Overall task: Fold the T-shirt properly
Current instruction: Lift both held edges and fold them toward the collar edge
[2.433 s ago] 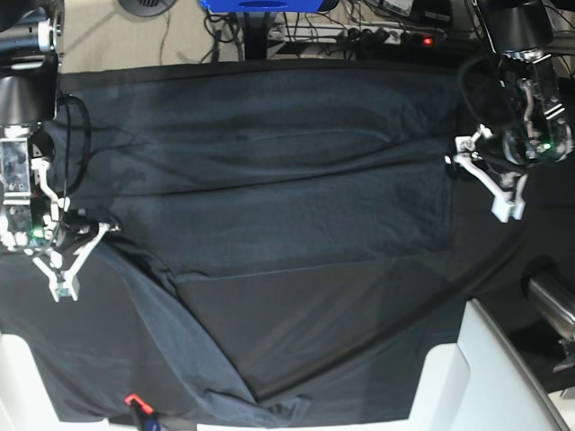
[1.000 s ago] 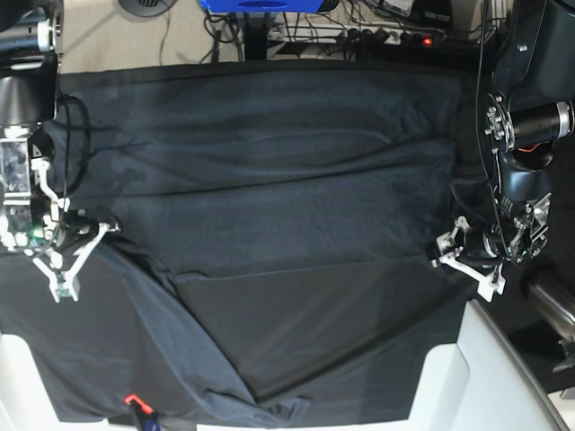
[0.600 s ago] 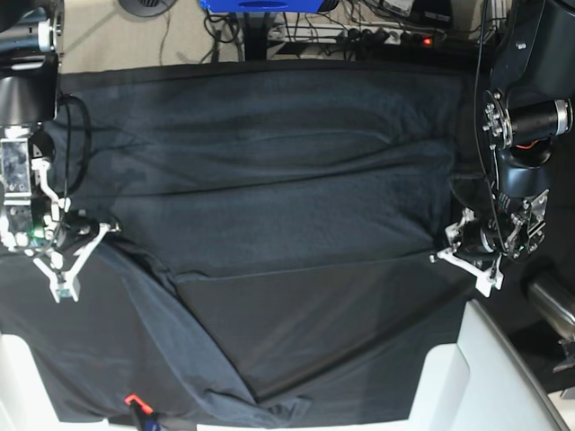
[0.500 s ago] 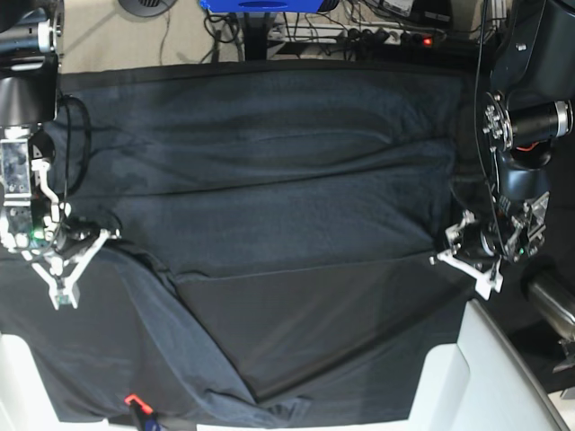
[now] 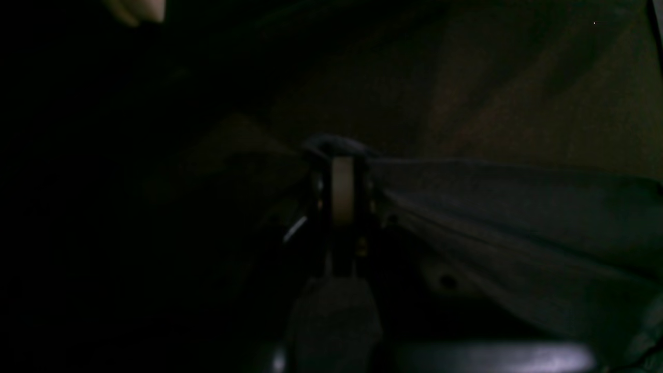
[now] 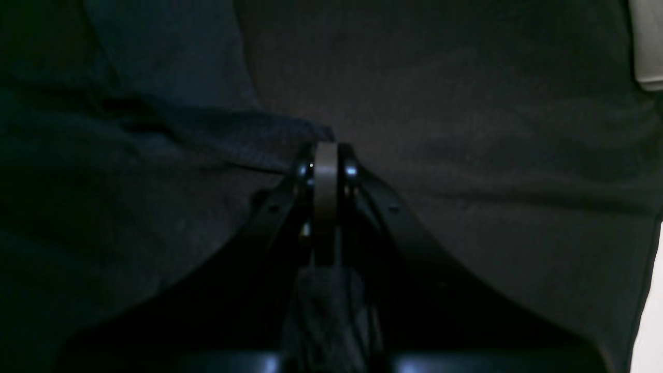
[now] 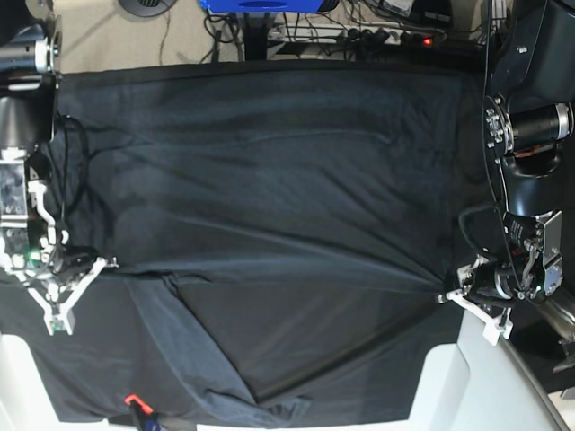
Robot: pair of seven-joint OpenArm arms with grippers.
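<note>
The dark slate-grey T-shirt (image 7: 269, 180) lies spread across the table, with a fold line running between my two grippers. My left gripper (image 7: 446, 296) is at the shirt's right side, shut on a pinch of its edge. The left wrist view shows its closed tips (image 5: 342, 155) with fabric (image 5: 518, 217) stretched off to the right. My right gripper (image 7: 101, 265) is at the shirt's left side, shut on the edge. In the right wrist view its tips (image 6: 325, 147) meet a fabric corner (image 6: 233, 134).
The blacker table cloth (image 7: 36, 359) lies under the shirt and shows around it. White table parts (image 7: 485, 377) show at both front corners. A small orange-red item (image 7: 133, 400) sits at the front left. Cables and a power strip (image 7: 386, 36) lie behind the table.
Both grippers have moved toward the table's front, each holding a shirt edge. The held layer and its fold line have come forward with them and the fabric is stretched flatter.
</note>
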